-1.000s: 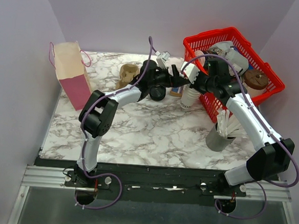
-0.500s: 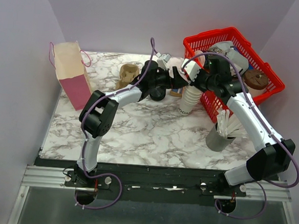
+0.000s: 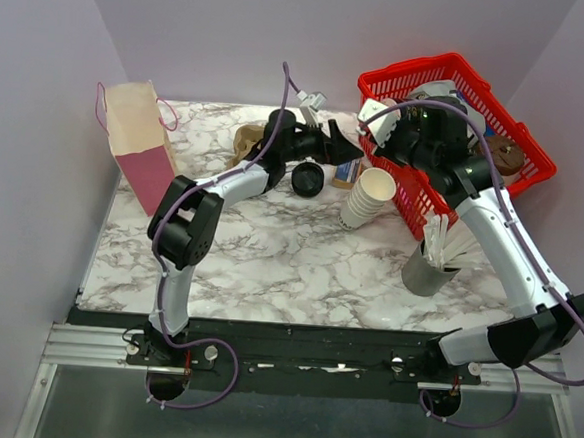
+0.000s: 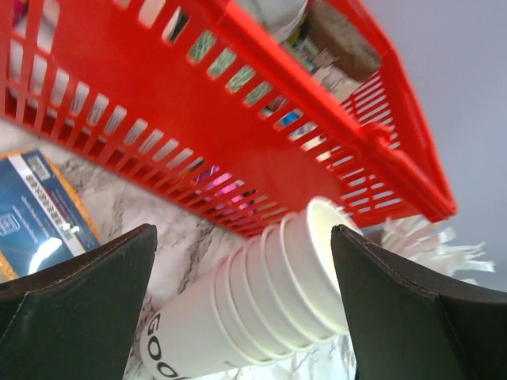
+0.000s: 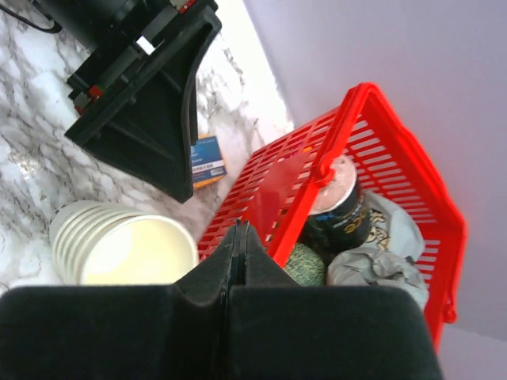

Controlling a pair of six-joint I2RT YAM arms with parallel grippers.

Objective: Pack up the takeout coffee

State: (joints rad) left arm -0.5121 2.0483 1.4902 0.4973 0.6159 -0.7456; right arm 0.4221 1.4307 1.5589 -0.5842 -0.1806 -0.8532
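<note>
At the left edge of the bench (image 3: 269,263) stands a paper bag (image 3: 135,148), well apart from the rest. Near the rear edge lies a brown cardboard piece (image 3: 249,142). Just right of it the takeout coffee (image 3: 308,178) stands under the left arm, mostly its black lid showing. The left gripper (image 3: 343,144) hangs with jaws spread wide, holding nothing, and faces the tilted stack of cups (image 3: 367,196), whose rim is beside the red basket (image 3: 438,67). Over the basket's near wall the right gripper (image 5: 238,234) has its jaws pressed together. A grey pot of stirrers (image 3: 427,271) stands near the right edge.
</note>
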